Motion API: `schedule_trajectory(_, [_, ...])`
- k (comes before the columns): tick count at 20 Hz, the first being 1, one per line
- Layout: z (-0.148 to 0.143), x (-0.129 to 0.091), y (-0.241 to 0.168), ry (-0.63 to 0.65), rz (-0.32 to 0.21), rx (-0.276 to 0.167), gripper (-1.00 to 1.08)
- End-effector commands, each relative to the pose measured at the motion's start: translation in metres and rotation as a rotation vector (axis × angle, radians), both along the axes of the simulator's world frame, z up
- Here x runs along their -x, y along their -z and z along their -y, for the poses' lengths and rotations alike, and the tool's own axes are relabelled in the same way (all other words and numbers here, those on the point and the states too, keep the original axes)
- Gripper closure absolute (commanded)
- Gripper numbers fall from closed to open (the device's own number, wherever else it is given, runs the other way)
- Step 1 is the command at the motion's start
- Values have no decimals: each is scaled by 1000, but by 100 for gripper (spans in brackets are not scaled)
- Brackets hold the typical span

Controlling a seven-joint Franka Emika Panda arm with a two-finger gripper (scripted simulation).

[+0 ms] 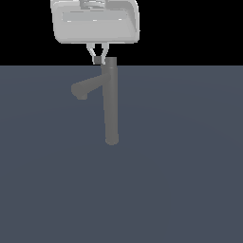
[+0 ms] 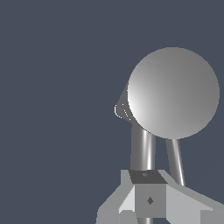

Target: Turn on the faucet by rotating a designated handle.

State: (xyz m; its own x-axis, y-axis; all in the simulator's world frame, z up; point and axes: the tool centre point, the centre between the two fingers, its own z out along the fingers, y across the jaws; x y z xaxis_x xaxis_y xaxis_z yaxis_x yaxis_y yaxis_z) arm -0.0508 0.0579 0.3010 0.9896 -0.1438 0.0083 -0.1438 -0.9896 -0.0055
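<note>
The faucet (image 1: 111,102) is a tall grey column standing on the dark floor. Its angled spout (image 1: 81,90) branches toward the exterior view's left. My gripper (image 1: 97,60) hangs from above, with its fingertips pressed together right beside the column's top, on the spout's side. In the wrist view the round top cap (image 2: 173,92) sits at the right and the spout (image 2: 120,107) peeks out from behind it. The handle (image 2: 142,148) shows as a grey bar running from under the cap to my gripper (image 2: 150,192), which is shut. I see nothing held between the fingers. A slimmer bar (image 2: 175,162) lies alongside.
The white hand body (image 1: 95,21) sits above the faucet at the frame's top edge. A flat dark blue-grey floor (image 1: 180,166) spreads around the column's base (image 1: 112,140).
</note>
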Motion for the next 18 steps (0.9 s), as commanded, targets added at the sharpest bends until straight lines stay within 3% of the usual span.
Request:
schedule_trajectory(1, [21, -3, 0, 17, -1, 2, 108])
schedule_trajectory(7, [63, -9, 0, 34, -9, 4, 108])
schedule_trajectory(8, [63, -9, 0, 34, -9, 4, 108])
schedule_trajectory(9, [24, -2, 0, -24, -18, -1, 108])
schedule_trajectory(18, [57, -32, 0, 9, -13, 2, 108])
